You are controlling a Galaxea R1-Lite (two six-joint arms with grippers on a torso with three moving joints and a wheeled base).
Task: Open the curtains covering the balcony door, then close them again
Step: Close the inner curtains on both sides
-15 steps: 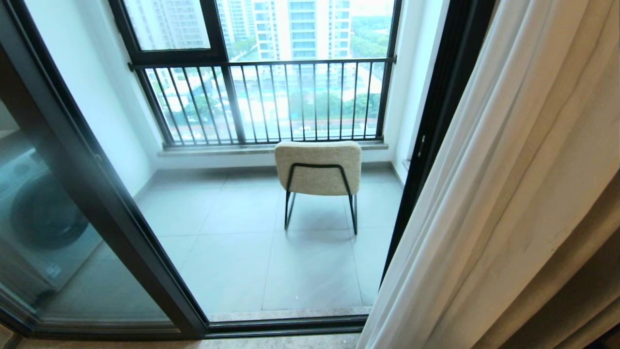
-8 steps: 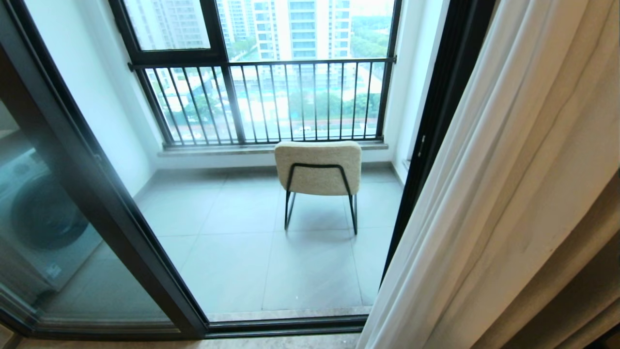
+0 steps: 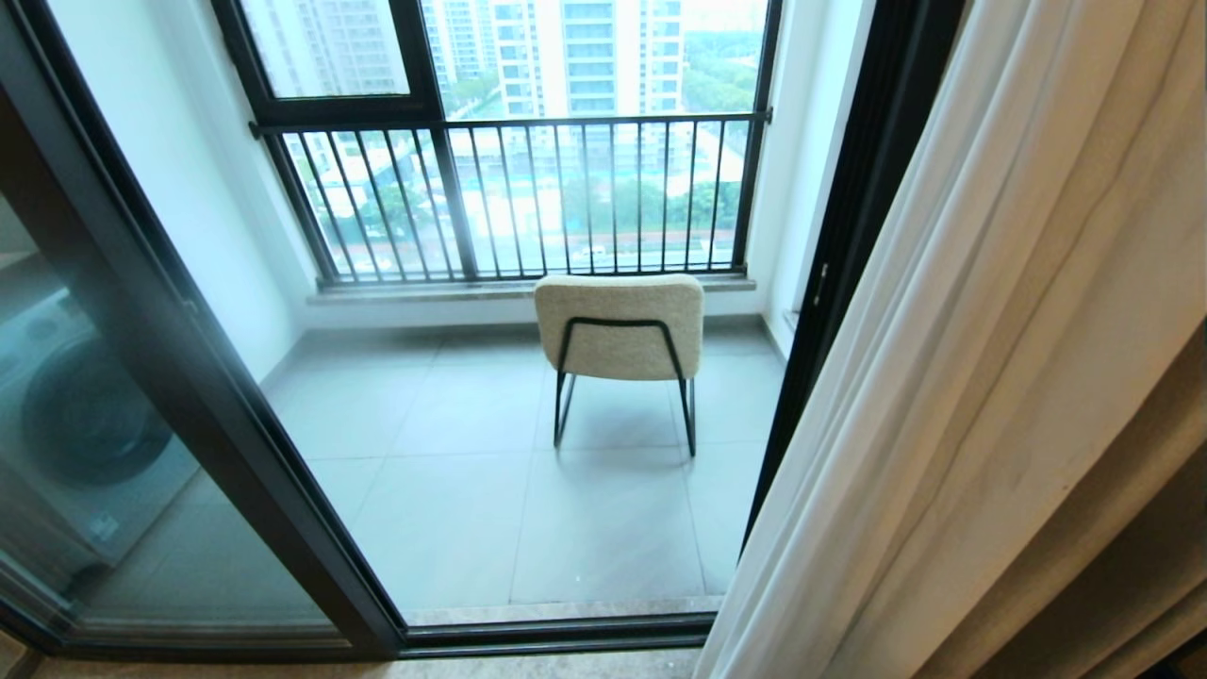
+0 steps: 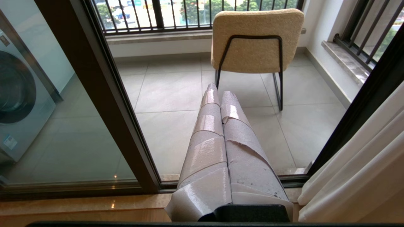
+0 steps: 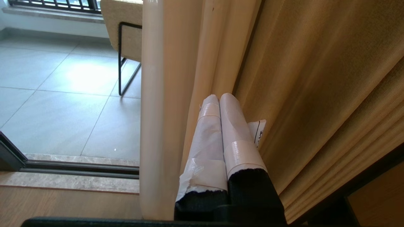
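Far left, behind the glass panel of the balcony door [image 3: 141, 443], a front-loading washing machine [image 3: 80, 424] stands with its round dark porthole facing the room; what is inside the drum cannot be seen. The door's dark frame post [image 3: 217, 396] slants down to the floor track, and right of it the doorway is open onto the grey-tiled balcony floor [image 3: 471, 490]. My left gripper [image 4: 217, 91] hangs low in front of that opening, its tape-wrapped fingers [image 4: 206, 126] pressed together with nothing between them, pointing toward the balcony. Centre, a cream upholstered chair [image 3: 620, 325] on thin black legs stands with its back to me, near the black-barred railing window [image 3: 528, 198]; tower blocks and trees show beyond the bars. Right of the opening, past the door's right frame post [image 3: 849, 236], the curtains [image 3: 952, 396] hang bunched at the right edge of the doorway, white with soft vertical folds, leaving the glass and the gap uncovered. A thicker tan drape [image 3: 1132, 528] hangs just beside them, farther right. My right gripper [image 5: 219, 96] is low among these folds, its taped fingers [image 5: 235, 126] closed against each other, tips against the tan drape with a white fold just to their side; it is pinching no fabric that I can see.
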